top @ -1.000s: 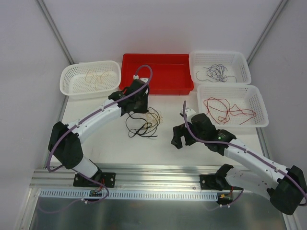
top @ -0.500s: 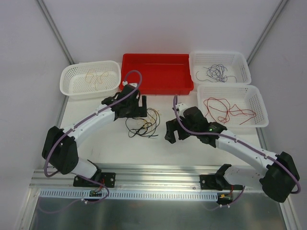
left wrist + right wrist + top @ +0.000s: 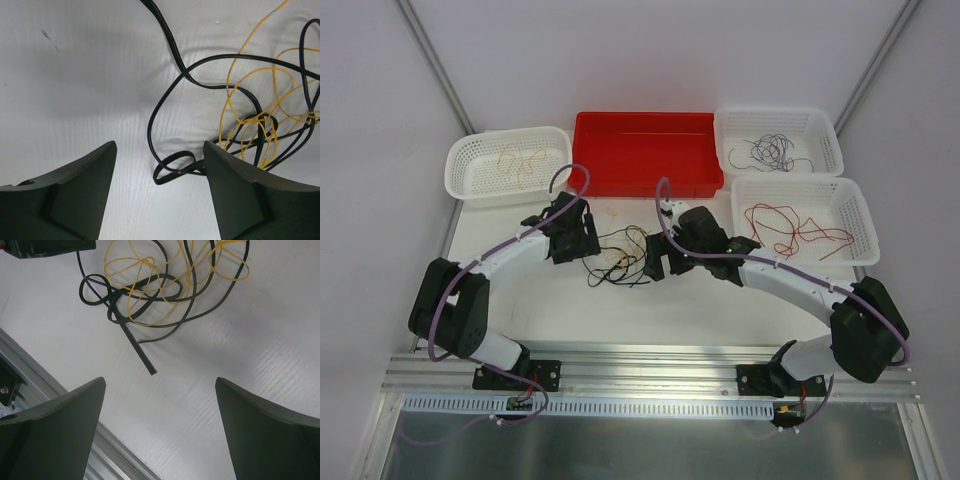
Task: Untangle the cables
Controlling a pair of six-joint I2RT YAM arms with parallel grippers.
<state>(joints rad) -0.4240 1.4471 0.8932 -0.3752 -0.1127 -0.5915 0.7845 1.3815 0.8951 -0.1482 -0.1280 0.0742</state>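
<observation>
A tangle of black cable (image 3: 611,281) and yellow-tan cable (image 3: 636,236) lies on the white table between my two grippers. My left gripper (image 3: 578,250) stands open just left of it. In the left wrist view a small black cable (image 3: 149,132) loop lies on the table between the open gripper (image 3: 160,146) fingers, and the yellow cable (image 3: 260,118) knots up to the right. My right gripper (image 3: 658,268) is open at the tangle's right side. In the right wrist view this gripper (image 3: 160,381) holds nothing, and the black cable's loose end (image 3: 137,349) points toward it.
At the back, a white basket (image 3: 460,170) holds yellow-tan cables, then comes a red tray (image 3: 645,150). Two white baskets on the right hold dark cables (image 3: 770,150) and a red cable (image 3: 790,225). An aluminium rail (image 3: 640,365) runs along the near edge.
My left gripper has opened and moved from beside the red tray down to the tangle's left side. My right arm has swung left, up to the tangle.
</observation>
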